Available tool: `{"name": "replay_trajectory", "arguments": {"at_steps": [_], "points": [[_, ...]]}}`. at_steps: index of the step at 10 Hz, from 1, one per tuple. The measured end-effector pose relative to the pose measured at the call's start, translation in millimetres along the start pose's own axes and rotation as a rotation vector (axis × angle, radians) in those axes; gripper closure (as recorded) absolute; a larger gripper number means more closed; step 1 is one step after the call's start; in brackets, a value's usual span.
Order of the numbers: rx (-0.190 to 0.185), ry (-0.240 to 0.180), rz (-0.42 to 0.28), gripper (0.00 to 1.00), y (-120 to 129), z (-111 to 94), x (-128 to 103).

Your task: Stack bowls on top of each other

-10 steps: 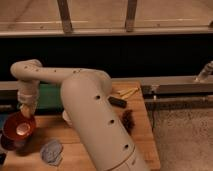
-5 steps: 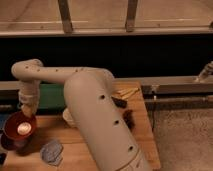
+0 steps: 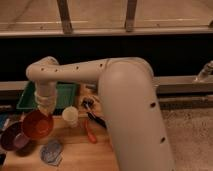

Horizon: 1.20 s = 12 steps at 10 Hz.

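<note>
My gripper (image 3: 44, 109) hangs from the cream arm at the left of the wooden table (image 3: 95, 155). It is shut on the far rim of the orange-red bowl (image 3: 36, 126), which it holds tilted just above the table. The dark purple bowl (image 3: 13, 138) sits on the table to the lower left. The orange-red bowl overlaps its right edge in this view. I cannot tell whether the two bowls touch.
A small cream cup (image 3: 70, 116) stands just right of the gripper. A green tray (image 3: 64, 92) lies behind it. A red utensil (image 3: 90, 133) and a dark utensil (image 3: 91, 111) lie to the right. A grey-blue rag (image 3: 51, 152) lies in front. My arm's large body covers the table's right side.
The gripper has moved to the right with the orange-red bowl, off the top of the purple bowl, so more of the purple bowl shows.
</note>
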Motion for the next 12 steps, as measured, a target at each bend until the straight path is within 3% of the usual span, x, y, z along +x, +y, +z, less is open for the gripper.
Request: {"name": "replay_trajectory", "arguments": {"at_steps": [2,5,7,9,12], "points": [[0.037,-0.005,0.011,1.0,0.7,-11.1,19.0],[0.077,-0.022,0.001,1.0,6.0,-25.8,10.8],[0.094,-0.043,-0.017,1.0,9.6,-32.0,-22.5],[0.086,-0.056,-0.05,1.0,12.3,-30.4,-56.0],[0.051,-0.024,-0.131,1.0,29.1,-9.5,-87.0]]}}
